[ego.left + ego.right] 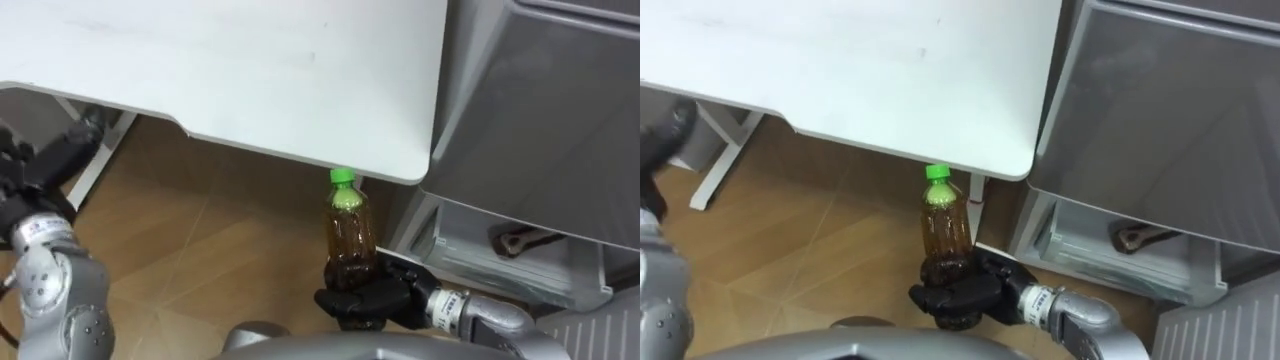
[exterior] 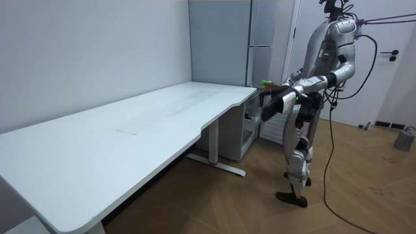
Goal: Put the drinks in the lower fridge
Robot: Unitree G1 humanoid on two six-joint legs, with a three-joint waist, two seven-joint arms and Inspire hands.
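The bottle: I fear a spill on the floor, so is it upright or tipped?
Upright. The bottle stands with its green cap on top, and the right hand is curled round its base.

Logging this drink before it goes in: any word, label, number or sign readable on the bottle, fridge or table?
No text can be read anywhere.
The bottle, in the fingers of the right hand: no label or print visible.
The fridge: plain grey, nothing written.
The table: plain white, nothing written.
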